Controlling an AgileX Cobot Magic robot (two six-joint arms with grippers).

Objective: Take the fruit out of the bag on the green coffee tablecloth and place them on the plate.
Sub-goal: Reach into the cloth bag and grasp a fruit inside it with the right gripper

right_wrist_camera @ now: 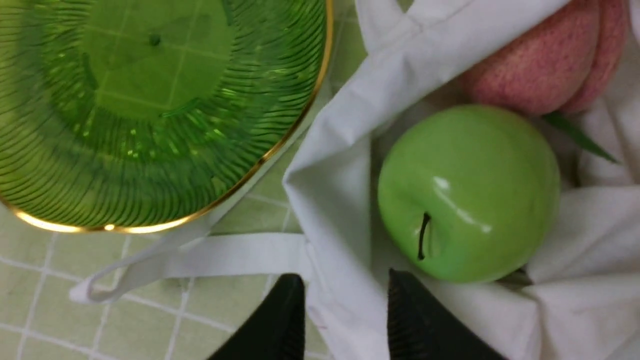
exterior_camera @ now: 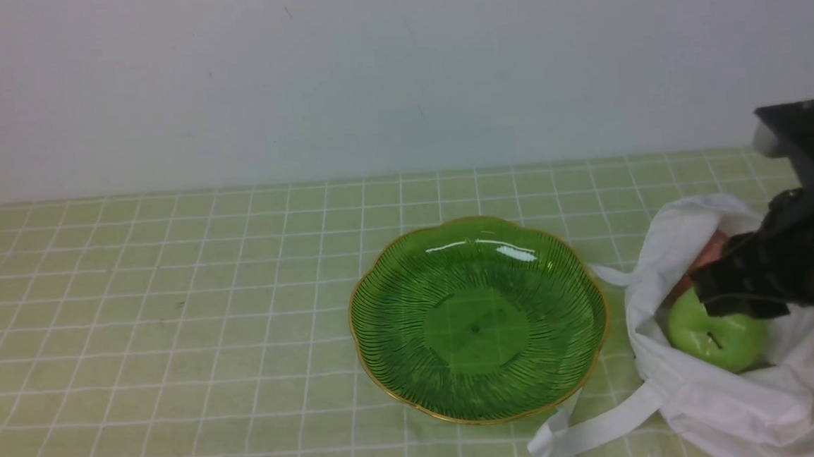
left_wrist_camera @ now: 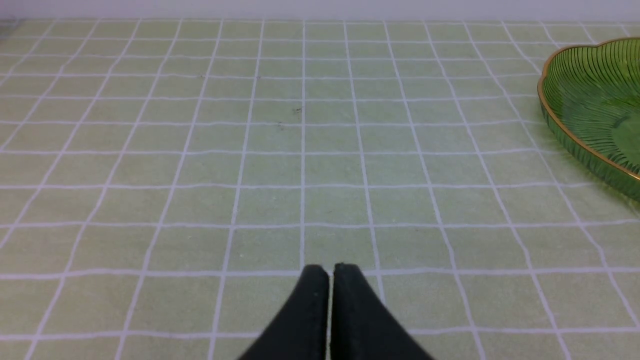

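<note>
green checked tablecloth (exterior_camera: 171, 306): apple (right_wrist_camera: 470, 195) in bag (right_wrist_camera: 340, 165), just beside right end effector (right_wrist_camera: 345, 282).

Lab-like setup: bare wall (exterior_camera: 369, 68), robot arm (exterior_camera: 803, 126), checked tablecloth (exterior_camera: 137, 330)

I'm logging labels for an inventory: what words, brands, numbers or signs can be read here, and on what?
None readable in any view. The bag is plain white, the plate shows only ribs and a gold rim, the apple and peach bear no sticker, and the tablecloth has only a white grid.
</note>
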